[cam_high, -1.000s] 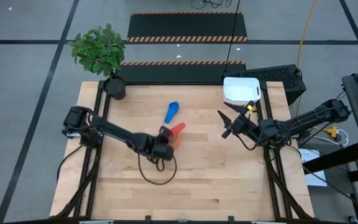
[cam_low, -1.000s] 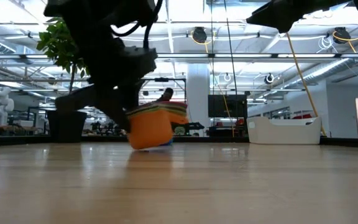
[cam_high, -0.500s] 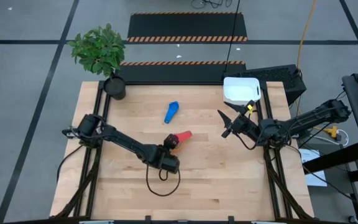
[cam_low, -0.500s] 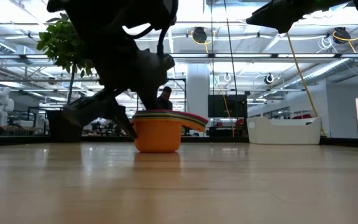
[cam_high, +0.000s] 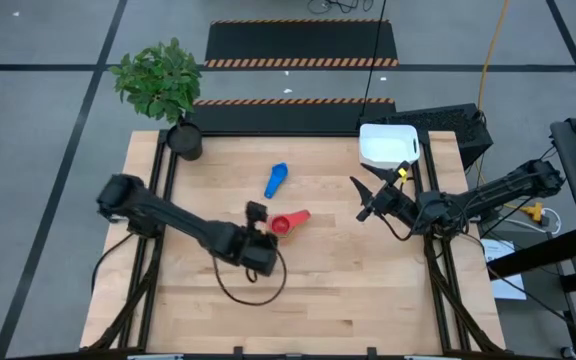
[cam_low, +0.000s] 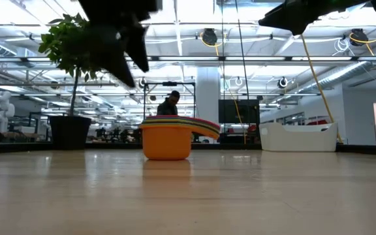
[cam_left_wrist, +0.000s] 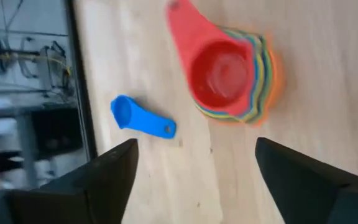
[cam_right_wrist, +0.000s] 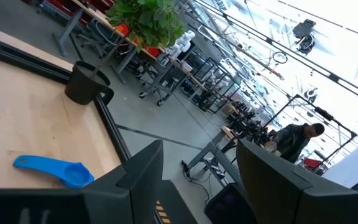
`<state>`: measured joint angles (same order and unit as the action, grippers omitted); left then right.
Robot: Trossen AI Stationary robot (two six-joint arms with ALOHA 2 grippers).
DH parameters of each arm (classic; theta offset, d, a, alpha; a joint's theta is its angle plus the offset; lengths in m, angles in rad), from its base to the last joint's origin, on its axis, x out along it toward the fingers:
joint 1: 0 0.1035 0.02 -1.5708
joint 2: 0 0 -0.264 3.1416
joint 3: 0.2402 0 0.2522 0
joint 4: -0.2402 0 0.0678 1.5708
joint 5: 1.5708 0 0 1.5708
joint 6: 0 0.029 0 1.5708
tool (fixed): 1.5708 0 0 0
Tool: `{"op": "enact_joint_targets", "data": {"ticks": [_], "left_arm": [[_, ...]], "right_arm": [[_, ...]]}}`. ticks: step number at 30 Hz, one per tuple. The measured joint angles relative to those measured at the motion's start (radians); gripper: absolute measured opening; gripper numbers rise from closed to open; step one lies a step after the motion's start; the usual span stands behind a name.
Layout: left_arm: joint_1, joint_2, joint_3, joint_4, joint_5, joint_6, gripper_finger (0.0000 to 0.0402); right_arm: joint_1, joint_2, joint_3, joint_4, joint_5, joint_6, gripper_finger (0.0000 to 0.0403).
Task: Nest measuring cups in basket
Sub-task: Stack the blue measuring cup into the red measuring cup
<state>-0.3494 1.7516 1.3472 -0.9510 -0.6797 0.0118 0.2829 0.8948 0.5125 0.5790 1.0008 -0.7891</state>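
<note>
A nested stack of measuring cups (cam_high: pixel 286 222), red innermost and orange outermost (cam_low: pixel 167 138), stands upright on its base at mid-table, handles fanned toward the right. My left gripper (cam_left_wrist: pixel 194 155) hangs open above the table, just left of the stack (cam_left_wrist: pixel 232 78), touching nothing; the low view shows its fingers (cam_low: pixel 126 52) well clear of the wood. A single blue measuring cup (cam_high: pixel 276 181) lies flat farther back. The white basket (cam_high: pixel 388 143) sits at the far right corner. My right gripper (cam_high: pixel 361 196) waits open, raised, at the right.
A dark plant pot (cam_high: pixel 185 140) with a leafy plant stands at the far left corner. A black cable loop (cam_high: pixel 251 285) hangs from the left arm. Bare wood stretches between the stack and the basket (cam_low: pixel 299 137).
My left gripper has set the stack down from a tilt onto its base, opened and let go, then risen. The stack now stands upright on its own.
</note>
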Motion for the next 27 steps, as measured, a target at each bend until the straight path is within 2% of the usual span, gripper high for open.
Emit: {"op": "enact_joint_targets", "data": {"ticks": [5, 12, 15, 19, 22, 25, 27], "left_arm": [[0.025, -0.124, -0.023, 0.015, 0.002, -0.107, 0.0274], [0.149, -0.184, -0.056, 0.053, -0.116, -0.189, 0.0211], [0.218, -0.183, -0.091, 0.139, -0.133, -0.177, 0.0189], [0.327, -0.183, -0.198, 0.368, -0.128, -0.125, 0.0171], [0.405, -0.182, -0.248, 0.484, -0.018, -0.134, 0.0168], [0.487, -0.183, -0.254, 0.477, 0.175, -0.258, 0.0171], [0.538, -0.182, -0.255, 0.477, 0.255, -0.340, 0.0172]], "right_arm": [[0.000, 0.000, 0.000, -0.001, -0.003, 0.016, 0.0196], [0.000, 0.000, 0.000, -0.002, -0.006, 0.017, 0.0196], [0.000, 0.000, 0.000, -0.003, -0.006, 0.018, 0.0196], [0.000, 0.000, 0.000, -0.004, -0.006, 0.018, 0.0196], [0.000, 0.000, 0.000, -0.004, -0.006, 0.018, 0.0196], [0.000, 0.000, 0.000, -0.004, -0.006, 0.018, 0.0196], [0.000, 0.000, 0.000, -0.005, -0.007, 0.018, 0.0196]]}}
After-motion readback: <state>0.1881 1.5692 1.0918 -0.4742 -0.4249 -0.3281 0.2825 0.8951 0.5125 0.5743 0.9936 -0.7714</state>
